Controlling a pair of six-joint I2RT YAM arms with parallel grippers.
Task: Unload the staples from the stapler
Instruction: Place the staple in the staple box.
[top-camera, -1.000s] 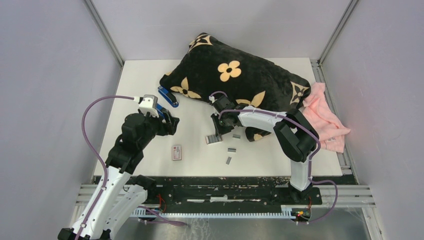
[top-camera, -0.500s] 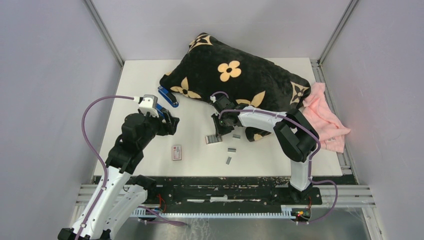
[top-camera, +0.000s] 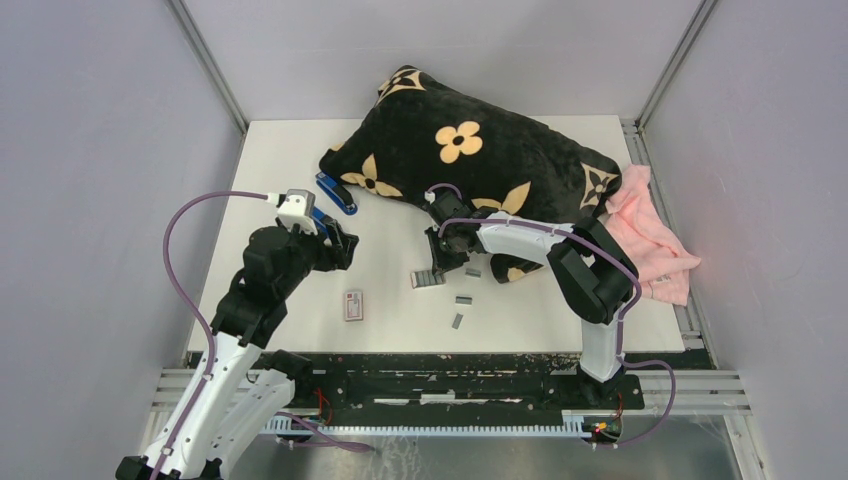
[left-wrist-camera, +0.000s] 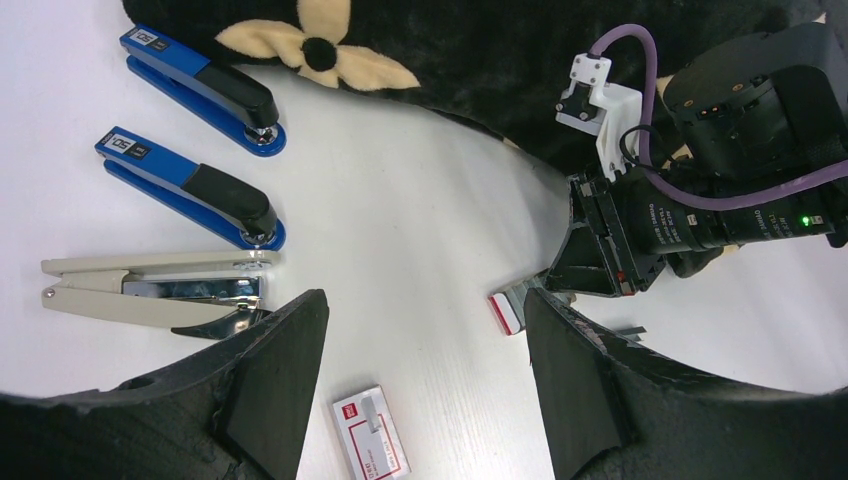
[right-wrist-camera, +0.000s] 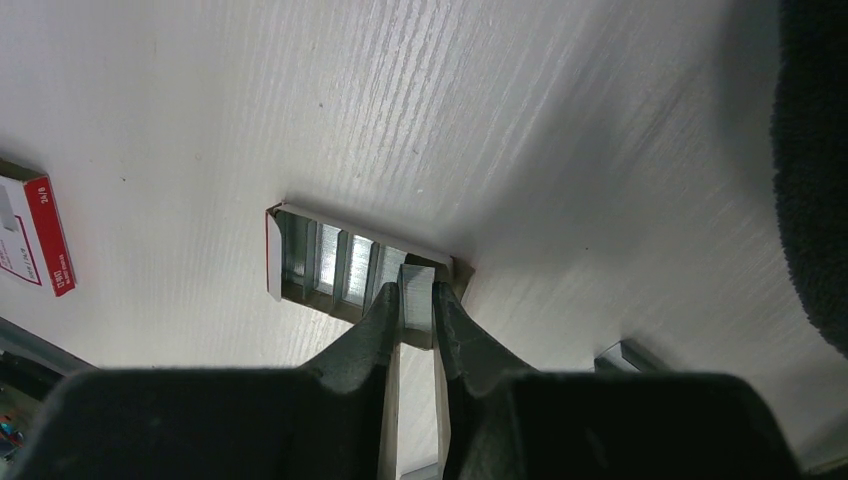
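Nearest my bases a small closed white-and-red box (top-camera: 353, 304) lies flat on the worktop (top-camera: 390, 235), and just beyond it, to the right, three loose strips (top-camera: 457, 320) rest apart from each other

A little farther on, my right jaws are down at an open box (right-wrist-camera: 272, 255) with a row of silvery strips packed inside. They are clenched on one staple strip (right-wrist-camera: 417, 300) at the end of that row, a fingertip (right-wrist-camera: 385, 312) on either side of it. I judge this to be the sorting end of the job: a strip being seated with, or drawn from, the others in the box. Which of the two it is I cannot tell from here

My left jaws hang released and wide above the worktop, their fingers (left-wrist-camera: 280, 380) holding nothing

Beyond them lies a cream stapler (left-wrist-camera: 140, 285), its halves parted a little with bright metal between, so it looks like the one being emptied. I cannot see whether any strip is left in its channel. Behind it sit two blue staplers (left-wrist-camera: 195, 190), both closed, near the edge of the black flowered pillow (top-camera: 470, 150)

If the strip is going in, the next move calls for a gentle release and a straight lift, so the row is not dragged out. Then the cream stapler's channel wants checking, and the blue pair probably need opening, one arm steadying the base while the other lifts the top
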